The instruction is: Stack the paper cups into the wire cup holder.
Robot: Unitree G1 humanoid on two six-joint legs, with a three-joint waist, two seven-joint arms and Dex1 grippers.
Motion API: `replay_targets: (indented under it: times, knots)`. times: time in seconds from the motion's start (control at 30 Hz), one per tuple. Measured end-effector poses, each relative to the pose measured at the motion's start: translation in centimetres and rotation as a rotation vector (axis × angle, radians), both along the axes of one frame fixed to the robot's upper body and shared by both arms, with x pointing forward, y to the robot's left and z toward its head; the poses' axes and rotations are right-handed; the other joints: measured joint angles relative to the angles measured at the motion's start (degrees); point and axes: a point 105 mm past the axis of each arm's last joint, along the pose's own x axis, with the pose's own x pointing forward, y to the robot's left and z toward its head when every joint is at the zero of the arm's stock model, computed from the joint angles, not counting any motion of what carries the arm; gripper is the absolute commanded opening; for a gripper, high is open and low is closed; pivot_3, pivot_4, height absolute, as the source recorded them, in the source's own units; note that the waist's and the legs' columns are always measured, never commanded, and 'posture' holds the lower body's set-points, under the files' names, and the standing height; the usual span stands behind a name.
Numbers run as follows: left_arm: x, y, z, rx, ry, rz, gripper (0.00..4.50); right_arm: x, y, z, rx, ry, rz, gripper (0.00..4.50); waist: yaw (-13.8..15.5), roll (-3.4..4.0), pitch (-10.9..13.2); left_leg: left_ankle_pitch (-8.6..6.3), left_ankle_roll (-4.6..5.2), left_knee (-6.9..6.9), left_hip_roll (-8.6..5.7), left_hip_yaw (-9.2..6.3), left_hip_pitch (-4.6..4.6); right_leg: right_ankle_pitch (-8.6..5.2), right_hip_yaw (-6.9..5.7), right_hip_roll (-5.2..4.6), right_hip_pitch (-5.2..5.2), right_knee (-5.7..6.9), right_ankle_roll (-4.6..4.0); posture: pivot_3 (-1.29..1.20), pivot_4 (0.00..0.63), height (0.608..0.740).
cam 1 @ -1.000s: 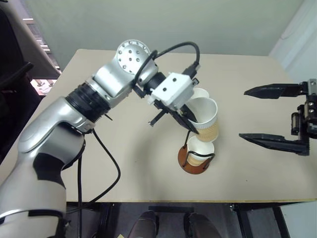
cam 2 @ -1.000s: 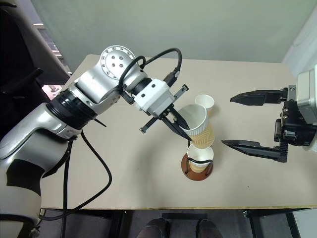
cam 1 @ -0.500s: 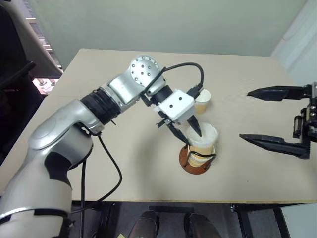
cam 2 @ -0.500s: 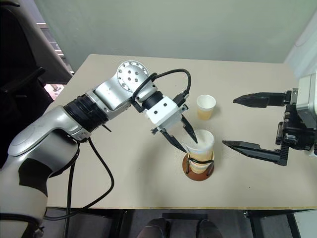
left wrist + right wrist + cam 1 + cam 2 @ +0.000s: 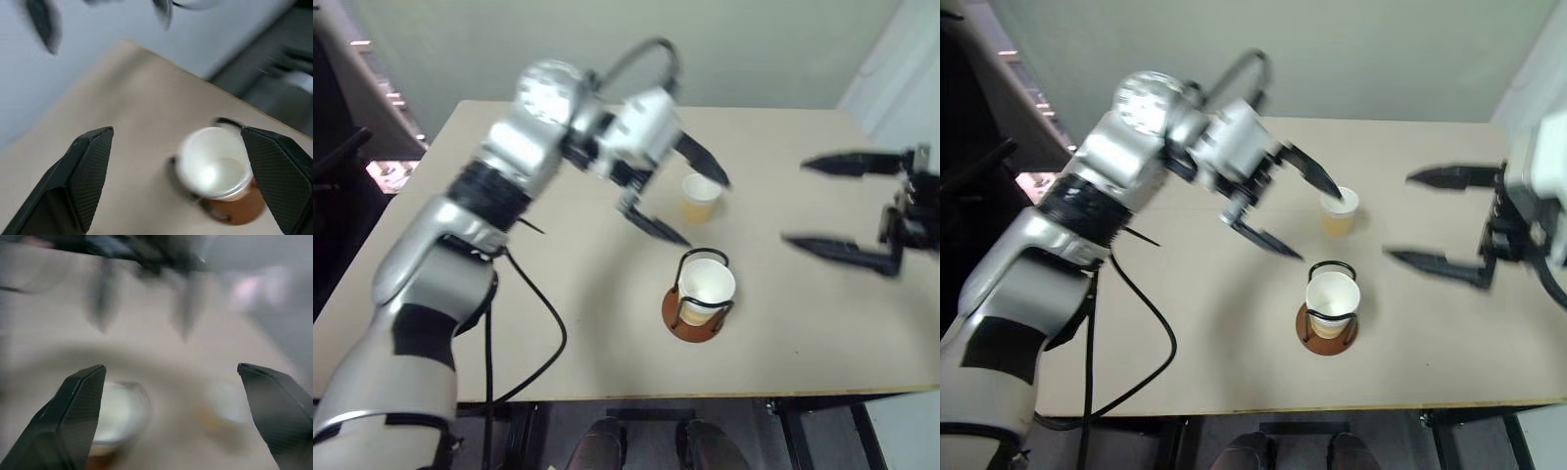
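Cups seated in holder, one cup loose, both grippers empty.

The wire cup holder (image 5: 696, 311) stands near the middle of the tabletop (image 5: 509, 323), toward its near edge, with a paper cup stack (image 5: 707, 285) upright inside the wire loops, so that part reads as done. The loose cup (image 5: 699, 197) stands upright just behind the holder, apart from it. The left gripper (image 5: 680, 191) hangs above the table beside that cup with fingers spread wide, nothing between them; likely clearing the holder. The right gripper (image 5: 842, 206) hovers over the right edge, also spread and empty. Nothing else on the table; the wire loops are the only snag risk for the last cup.
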Motion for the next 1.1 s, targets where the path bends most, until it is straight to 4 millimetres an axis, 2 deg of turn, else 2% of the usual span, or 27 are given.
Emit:
replay_targets:
  times: [0.07, 0.1, 0.2, 0.33, 0.4, 0.47, 0.67, 0.93, 1.1]
  knots:
    - [1.1, 3.0, -0.2, -0.042, 0.047, 0.131, 4.47, 3.2, -0.9, 0.1, 0.046, -0.012, -0.077, 4.5, -0.6, 0.17, -0.1, 0.07, 0.1, -0.01, -0.01, 0.12, 0.08, 0.03, 0.04, -0.02, -0.01, 0.08, 0.03, 0.0, 0.15, 0.74]
    - [1.7, 4.9, -1.0, -0.056, 0.084, 0.222, 4.47, 5.1, -0.9, 0.0, 0.065, -0.018, -0.1, 4.5, -1.0, 0.26, -0.1, 0.09, 0.12, -0.01, 0.01, 0.2, 0.16, 0.03, 0.11, -0.04, -0.01, 0.19, 0.03, 0.0, 0.15, 0.74]
    - [3.0, 8.3, -4.3, -0.078, 0.192, 0.444, 4.47, 9.4, -0.6, -1.0, 0.067, -0.002, -0.177, 4.5, -1.4, 0.33, -0.1, 0.15, 0.11, -0.04, 0.06, 0.23, 0.19, 0.04, 0.1, -0.02, -0.16, 0.34, 0.02, 0.0, 0.15, 0.74]
    - [3.1, 11.2, -9.0, -0.066, 0.293, 0.652, 4.47, 12.9, 1.1, -3.1, 0.081, 0.055, -0.198, 4.5, -1.0, 0.33, -0.1, 0.22, 0.01, -0.09, 0.02, 0.24, -0.26, 0.06, 0.02, -0.01, -0.69, 0.4, -0.07, 0.0, 0.15, 0.74]
    - [2.5, 11.6, -10.7, -0.064, 0.342, 0.701, 4.47, 13.8, 2.2, -4.2, 0.086, 0.082, -0.187, 4.5, -0.7, 0.33, -0.1, 0.23, -0.02, -0.11, 0.01, 0.27, -0.45, 0.05, 0.0, -0.04, -0.89, 0.31, -0.12, 0.0, 0.15, 0.74]
    - [1.9, 11.6, -11.5, -0.069, 0.369, 0.733, 4.47, 14.8, 3.1, -4.8, 0.085, 0.099, -0.189, 4.5, -0.6, 0.33, -0.1, 0.25, -0.05, -0.16, -0.01, 0.31, -0.56, 0.06, -0.01, -0.05, -0.97, 0.27, -0.16, 0.0, 0.15, 0.74]
    - [0.4, 11.2, -10.5, -0.121, 0.358, 0.763, 4.47, 16.1, 4.1, -5.6, 0.077, 0.127, -0.208, 4.5, -0.3, 0.33, -0.1, 0.27, -0.12, -0.26, 0.02, 0.33, -0.58, 0.13, -0.04, -0.06, -0.96, 0.01, -0.31, 0.0, 0.15, 0.74]
    - [-0.9, 11.5, -11.1, -0.118, 0.384, 0.81, 4.47, 14.9, 7.0, -7.4, 0.035, 0.213, -0.023, 4.5, -0.4, 0.33, -0.1, 0.47, -0.44, -0.33, 0.11, 0.33, -0.41, 0.37, -0.1, -0.02, -0.97, 0.27, -0.7, 0.0, 0.15, 0.74]
    - [-1.4, 11.6, -10.7, -0.129, 0.375, 0.83, 4.47, 15.5, 7.2, -9.2, -0.014, 0.251, -0.052, 4.5, -0.4, 0.33, -0.1, 0.61, -0.58, -0.31, 0.13, 0.31, -0.2, 0.45, -0.11, -0.02, -0.97, 0.74, -0.85, 0.0, 0.15, 0.74]
